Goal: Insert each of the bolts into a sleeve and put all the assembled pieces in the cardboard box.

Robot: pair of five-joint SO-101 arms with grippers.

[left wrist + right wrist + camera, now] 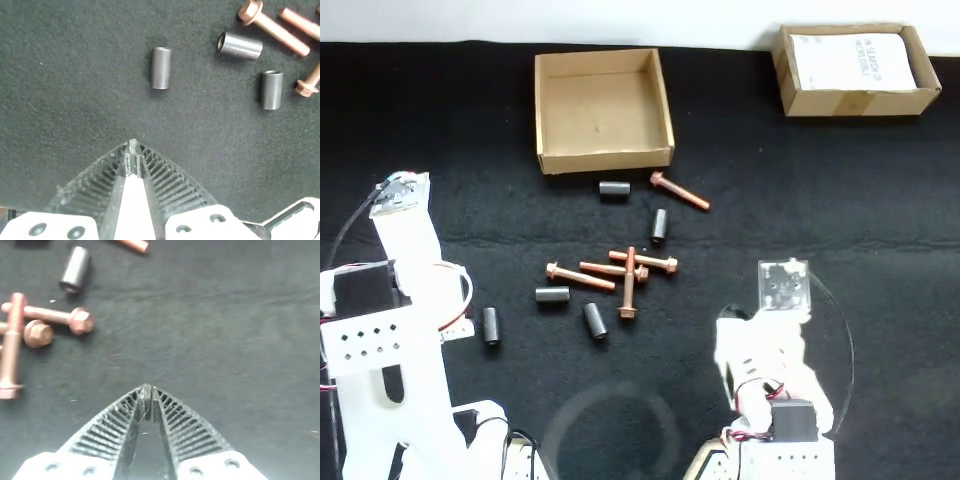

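While both arms sit at the near edge of the black mat (820, 200), you have every part lying loose on it.

Bolts (643, 261): five, copper-coloured, each a smooth shank with a flanged hex head. Four lie crossed in a heap at mid-table. The lone bolt (680, 191) lies just in front of the cardboard box (605, 158), near its right corner.

Sleeves (552, 295): five short dark grey tubes with a slight sheen, all on their sides, none with a bolt in it. One lies just in front of the box, one between the lone bolt and the heap, and two on the near side of the heap. The leftmost sleeve (491, 325) lies apart, close to your left arm.

Cardboard box: plain brown, shallow, open-topped, on the far side of the mat, its floor bare.

Left claw (132, 145): tips pressed together above bare mat. The leftmost sleeve lies ahead of it, well apart.

Right claw (146, 390): tips likewise together above bare mat. The heads of the heaped bolts lie ahead and to one side, not touching it.

Writing: a second box (850, 102) at the far right corner holds a white sheet (850, 58) with print on it, too small for you to read.
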